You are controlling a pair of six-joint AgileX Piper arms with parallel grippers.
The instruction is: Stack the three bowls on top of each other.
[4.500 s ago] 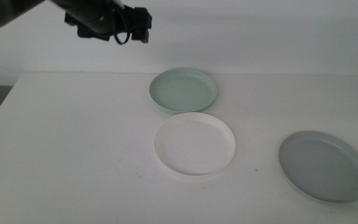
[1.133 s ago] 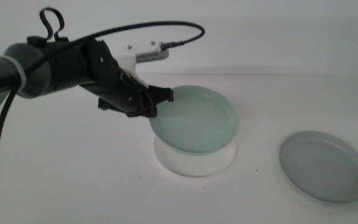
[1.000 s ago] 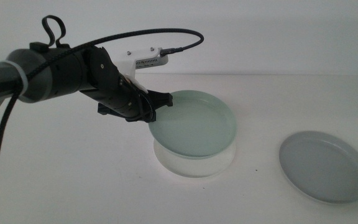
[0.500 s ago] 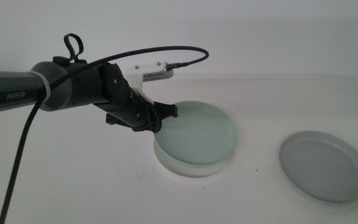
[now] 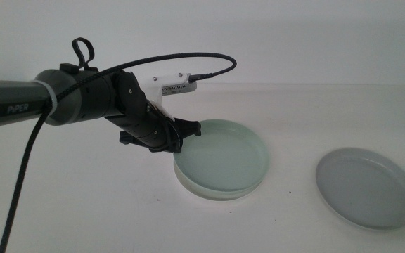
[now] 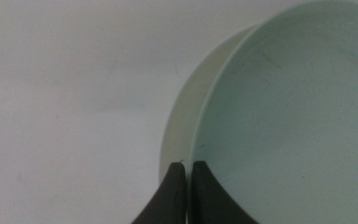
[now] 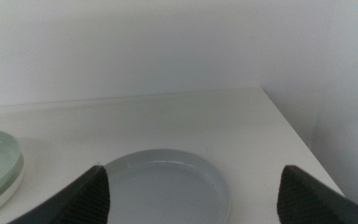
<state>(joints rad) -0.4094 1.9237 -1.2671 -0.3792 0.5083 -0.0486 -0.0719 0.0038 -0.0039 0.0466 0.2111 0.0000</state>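
Jaws of left gripper (image 5: pixel 178 135) clamped on mint green plastic bowl (image 5: pixel 223 154) rim, nested in white bowl (image 5: pixel 213 191) mid-frame; grey bowl (image 5: pixel 366 187) lower right, nearer spread-jawed right gripper (image 7: pixel 191 186).

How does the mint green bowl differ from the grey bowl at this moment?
The mint green bowl sits nested on the white bowl; the grey bowl lies alone on the table, off to the right.
The left gripper is shut on the mint green bowl's rim, while the grey bowl is untouched, with the right gripper open near it.
One is pale green, the other grey.
Both are shallow, round, low-rimmed and look equal in size.
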